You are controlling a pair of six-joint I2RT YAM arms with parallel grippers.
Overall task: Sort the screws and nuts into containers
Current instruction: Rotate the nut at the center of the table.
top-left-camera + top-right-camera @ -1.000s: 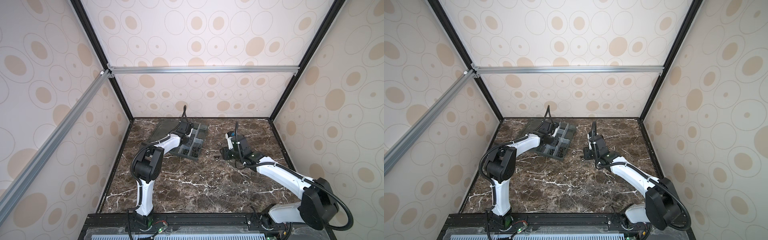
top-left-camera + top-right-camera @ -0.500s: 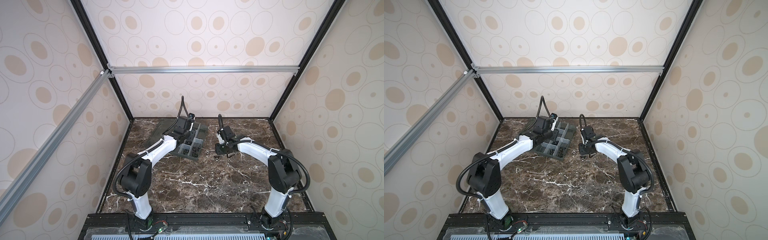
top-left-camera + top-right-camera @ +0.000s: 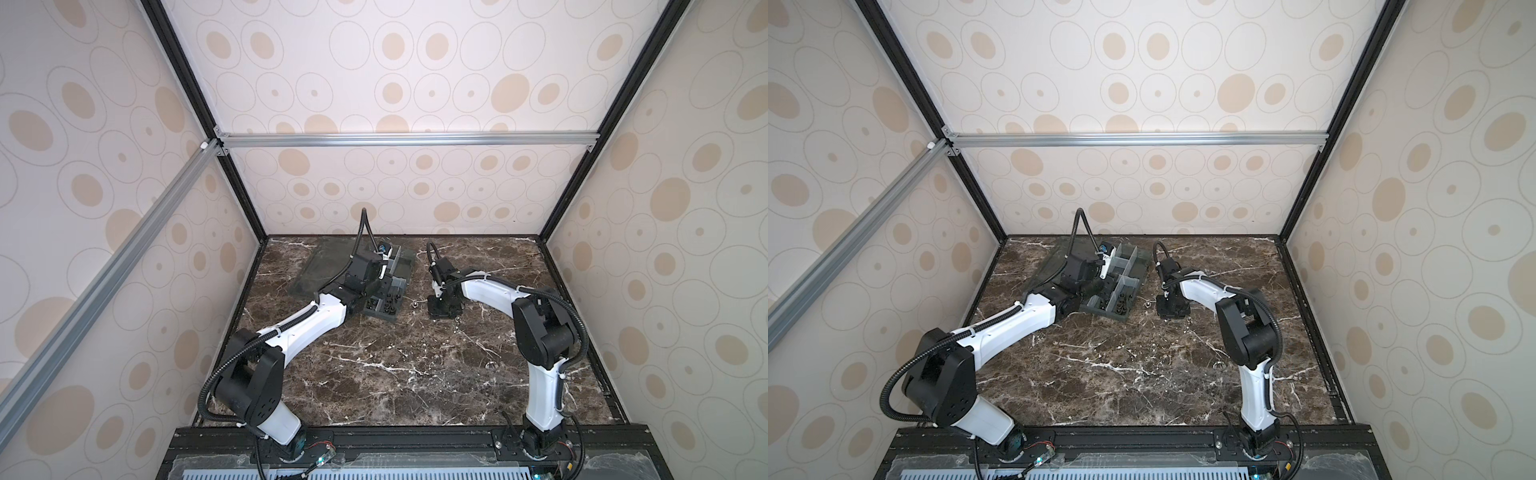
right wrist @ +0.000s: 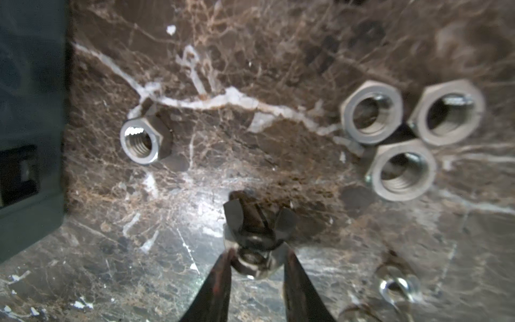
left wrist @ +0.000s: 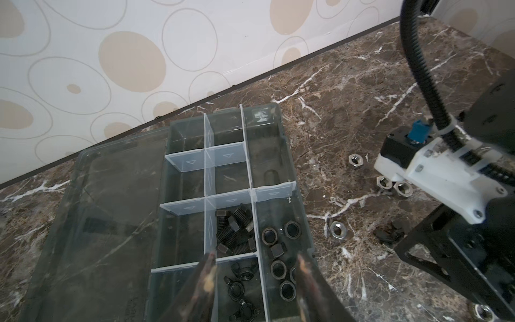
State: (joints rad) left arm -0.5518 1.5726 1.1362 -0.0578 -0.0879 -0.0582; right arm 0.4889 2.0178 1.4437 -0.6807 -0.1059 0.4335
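Top view: left claw (image 3: 380, 286) hangs over the box (image 3: 405, 266). Right claw (image 3: 443, 313) is down on the table (image 3: 395, 374), just beside the box.

Left wrist: fingers (image 5: 207, 267) apart, nothing held. Under them are screws (image 5: 232, 228) in one cell (about five, heaped). About six black nuts (image 5: 278, 269) in the next.

Right wrist: right claw pinches a wing nut (image 4: 256, 242). Four silver hex nuts (image 4: 372, 111) lie beyond the tips. The narrow tips on a round hub may let it pivot and slip out on lifting.
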